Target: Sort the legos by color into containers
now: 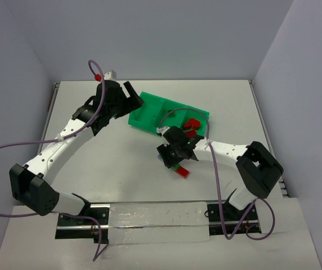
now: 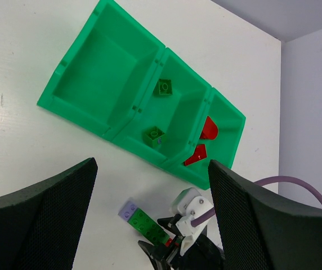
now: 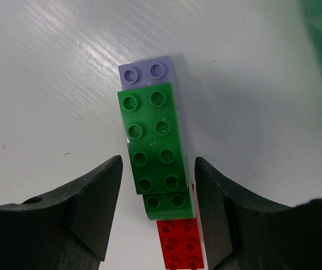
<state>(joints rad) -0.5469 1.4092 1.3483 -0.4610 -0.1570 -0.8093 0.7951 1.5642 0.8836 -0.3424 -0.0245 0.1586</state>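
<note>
right claw [image 3: 158, 188] astride lego stack [image 3: 151, 138], lavender end outward

My joined strip of lavender, green and red studded plastic bricks [image 3: 152, 140] lies flat near the bright green three-compartment plastic tray [image 2: 74, 84], which holds two green bricks [image 2: 164, 87] and two red bricks [image 2: 209, 129] in neighbouring compartments.

Bright green moulded plastic tray of three compartments [image 2: 65, 68], holding two green studded bricks [image 2: 164, 87] and two glossy red pieces [image 2: 209, 129]; joined stack of small plastic bricks [image 3: 152, 140] banded lavender, green and red; matt white table [image 1: 121, 166]; purple cable [image 2: 290, 181].
</note>
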